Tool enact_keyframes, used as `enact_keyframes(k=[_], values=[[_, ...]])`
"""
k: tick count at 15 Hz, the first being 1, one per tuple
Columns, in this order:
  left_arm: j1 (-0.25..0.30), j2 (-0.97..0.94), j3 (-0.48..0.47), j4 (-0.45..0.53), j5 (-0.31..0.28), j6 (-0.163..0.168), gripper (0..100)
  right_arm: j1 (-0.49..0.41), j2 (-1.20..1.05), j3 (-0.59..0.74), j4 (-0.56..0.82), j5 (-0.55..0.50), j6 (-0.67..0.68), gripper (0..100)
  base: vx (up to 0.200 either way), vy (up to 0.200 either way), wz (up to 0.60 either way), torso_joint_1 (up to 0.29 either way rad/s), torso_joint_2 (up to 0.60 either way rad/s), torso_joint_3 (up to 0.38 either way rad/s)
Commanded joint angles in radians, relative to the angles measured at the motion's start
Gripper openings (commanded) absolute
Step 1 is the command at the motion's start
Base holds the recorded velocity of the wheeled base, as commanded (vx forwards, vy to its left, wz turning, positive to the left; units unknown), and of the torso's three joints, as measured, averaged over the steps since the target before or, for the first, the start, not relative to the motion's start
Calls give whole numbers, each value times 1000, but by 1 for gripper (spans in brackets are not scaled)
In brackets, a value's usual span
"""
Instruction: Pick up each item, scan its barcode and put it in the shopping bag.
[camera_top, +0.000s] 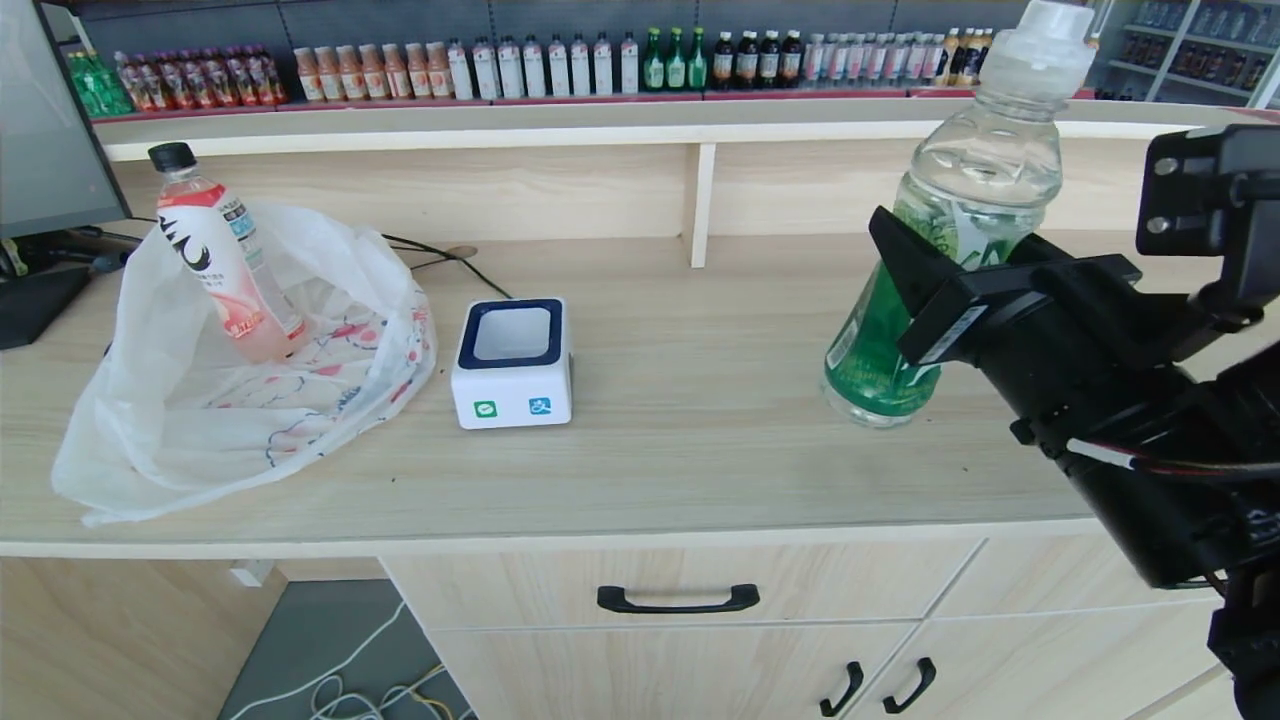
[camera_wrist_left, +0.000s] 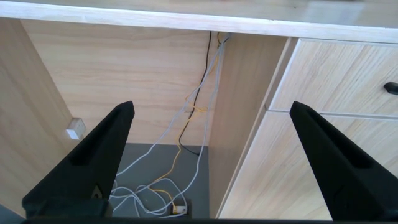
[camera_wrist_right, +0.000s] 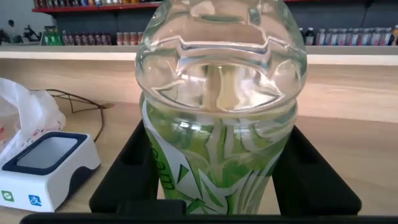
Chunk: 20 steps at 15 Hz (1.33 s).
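Pale wood shop counter (camera_top: 700, 450), checkout setup.
My left gripper (camera_wrist_left: 211, 109) hangs below the counter edge, fingers spread wide, nothing in them. My right gripper (camera_top: 985, 265) clamps a clear green-labelled plastic bottle (camera_top: 960, 170), tilted, right of the white blue-rimmed scanner box (camera_top: 512, 362). Further left, a white plastic shopping bag (camera_top: 200, 420) holds a pink black-capped bottle (camera_top: 225, 265). Drinks shelf (camera_top: 600, 65) behind.

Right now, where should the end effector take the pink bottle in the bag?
Probably the pink bottle by its upper body, just below the cap, coming from above: it leans with its top clear of the bag, which surrounds its lower half.
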Motion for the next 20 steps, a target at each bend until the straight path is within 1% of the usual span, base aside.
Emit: enact_keyframes(k=[1, 3, 7, 10, 20], values=[[0, 0, 0, 0, 0, 0, 100, 6, 22, -29, 2, 1, 2, 0, 0, 0, 0, 0, 0, 0], [0, 0, 0, 0, 0, 0, 100, 30, 46, -37, -1, -10, 60, 0, 0, 0, 0, 0, 0, 0], [0, 0, 0, 0, 0, 1, 100, 53, 42, 12, -4, -10, 53, 0, 0, 200, 0, 0, 2, 7], [0, 0, 0, 0, 0, 1, 100, 44, 43, -7, -24, -8, 54, 0, 0, 200, 0, 7, 14, 1], [0, 0, 0, 0, 0, 0, 100, 47, 42, -3, -38, -10, 47, 0, 0, 200, 0, 1, 2, 3]])
